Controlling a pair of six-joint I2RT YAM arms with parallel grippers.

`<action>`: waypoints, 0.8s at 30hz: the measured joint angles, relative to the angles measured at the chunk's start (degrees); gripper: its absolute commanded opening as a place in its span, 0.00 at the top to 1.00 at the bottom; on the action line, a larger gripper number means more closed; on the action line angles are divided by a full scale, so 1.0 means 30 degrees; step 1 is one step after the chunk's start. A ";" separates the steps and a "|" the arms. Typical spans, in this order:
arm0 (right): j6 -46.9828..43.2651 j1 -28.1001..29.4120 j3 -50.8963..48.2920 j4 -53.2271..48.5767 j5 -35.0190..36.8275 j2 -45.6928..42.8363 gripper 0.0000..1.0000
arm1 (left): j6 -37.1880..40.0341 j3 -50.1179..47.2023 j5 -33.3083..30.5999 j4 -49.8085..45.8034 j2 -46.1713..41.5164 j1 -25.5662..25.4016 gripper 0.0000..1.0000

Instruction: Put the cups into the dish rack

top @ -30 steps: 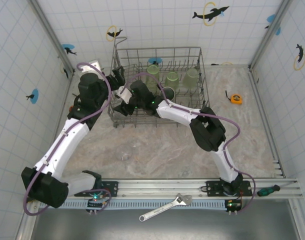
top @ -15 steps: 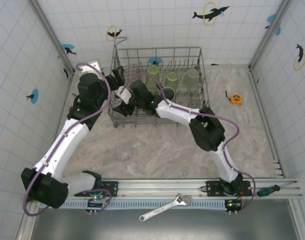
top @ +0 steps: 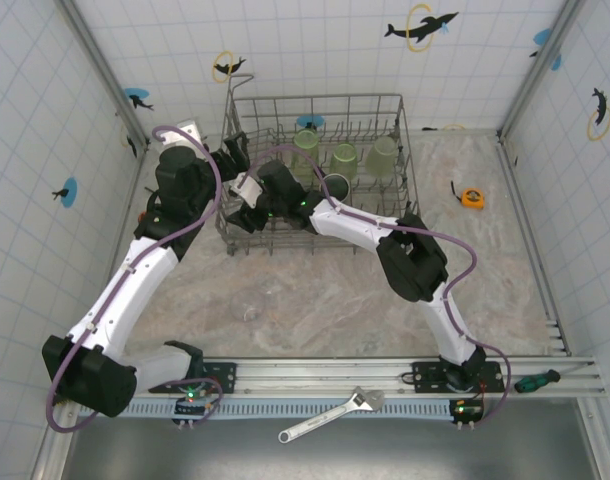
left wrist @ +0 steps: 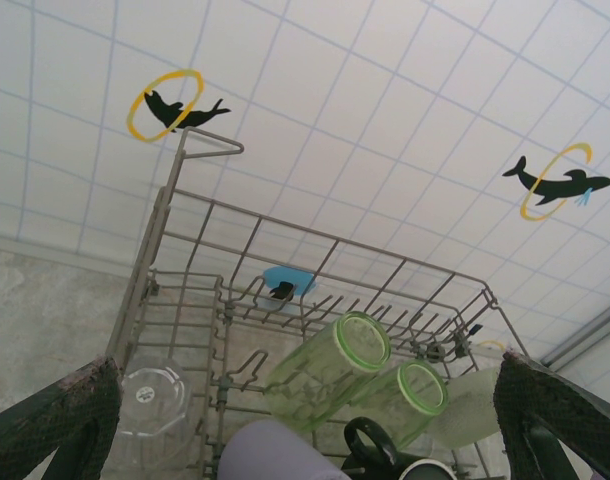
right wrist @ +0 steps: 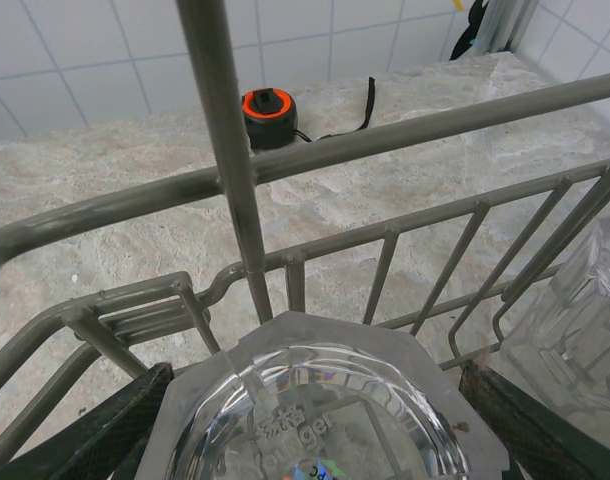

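Note:
The grey wire dish rack (top: 315,98) stands at the back of the table. In it lie three green cups (top: 345,160), a black mug (top: 335,186) and a lavender cup (left wrist: 275,450). My right gripper (top: 253,205) reaches into the rack's near left corner. There it is shut on a clear cup (right wrist: 325,400), whose base faces the wrist camera in front of the rack's bars (right wrist: 235,180). A second clear cup (right wrist: 585,300) stands just right of it. My left gripper (top: 235,150) hovers open over the rack's left rim (left wrist: 175,210), above another clear cup (left wrist: 150,400).
One more clear cup (top: 249,305) sits on the marble table in front of the rack. An orange tape measure (top: 472,197) lies right of the rack, and a round orange-and-black object (right wrist: 272,105) lies beyond its left side. A wrench (top: 330,415) and a screwdriver (top: 535,380) rest on the front rail.
The right arm has edged very slightly to the left. Both grippers keep their openings and the cups in the rack have not moved.

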 measured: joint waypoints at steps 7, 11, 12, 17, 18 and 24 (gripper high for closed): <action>0.0000 0.0000 -0.0007 -0.0066 0.0146 0.0000 0.42 | 0.0000 0.0000 -0.0007 -0.0007 0.0000 0.0000 0.02; 0.0000 0.0007 -0.0007 -0.0182 0.0160 0.0000 0.39 | 0.0000 0.0000 0.0000 -0.0007 0.0000 0.0000 0.02; 0.0015 0.0015 -0.0007 -0.0219 0.0160 0.0000 0.38 | 0.0000 0.0000 0.0000 -0.0007 -0.0007 0.0000 0.02; 0.0102 0.0044 0.0131 -0.0576 0.0066 0.0051 0.28 | 0.0000 0.0000 0.0000 -0.0007 0.0000 0.0000 0.02; 0.0102 0.0044 0.0197 -0.0714 0.0073 0.0080 0.27 | 0.0000 0.0000 0.0000 -0.0007 0.0000 0.0000 0.02; 0.0102 0.0051 0.0437 -0.1217 0.0401 0.0197 0.15 | 0.0000 0.0000 0.0000 -0.0007 0.0000 0.0000 0.02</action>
